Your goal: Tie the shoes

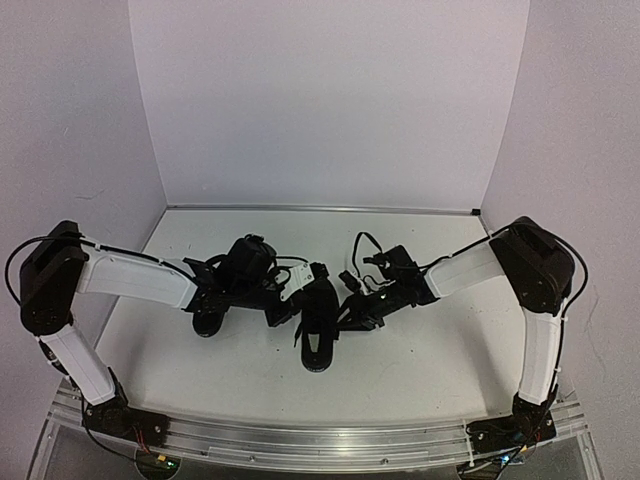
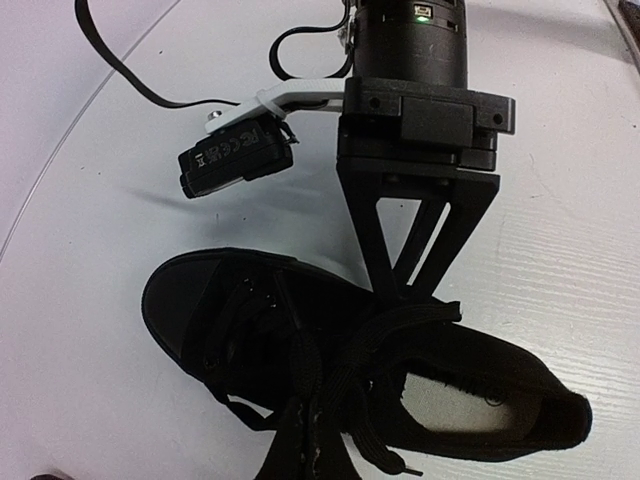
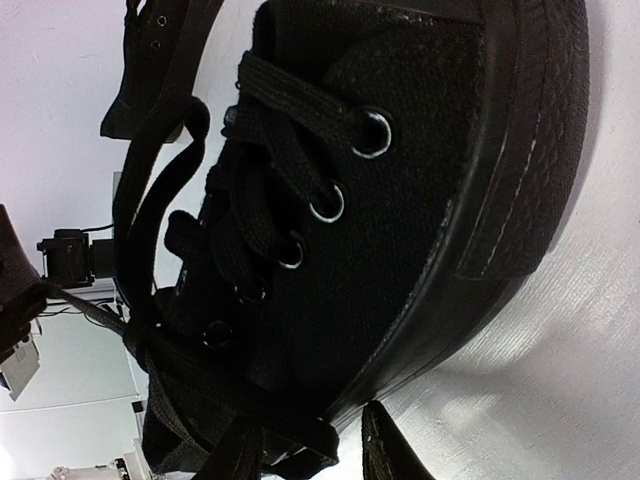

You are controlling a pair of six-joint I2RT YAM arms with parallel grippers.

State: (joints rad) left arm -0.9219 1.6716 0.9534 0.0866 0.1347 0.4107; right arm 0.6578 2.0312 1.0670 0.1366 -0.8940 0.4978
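One black shoe [image 1: 320, 335] lies mid-table, toe toward the far edge. In the left wrist view the shoe [image 2: 200, 320] stretches from toe at left to open heel at right, its black laces [image 2: 385, 350] loose across the tongue. My left gripper [image 2: 303, 470] is shut on one lace strand at the bottom edge. My right gripper [image 2: 402, 288] comes down on the shoe's far rim by the top eyelets. Up close its fingers [image 3: 385, 450] stand either side of that rim, closed on it [image 3: 308, 450]. A dark shape [image 1: 207, 320] under the left arm may be the second shoe.
White walls close the table at the back and both sides. A metal rail [image 1: 320, 440] with the arm bases runs along the near edge. The right arm's black cable [image 2: 130, 70] trails over the table behind the shoe, near its wrist camera [image 2: 237, 158].
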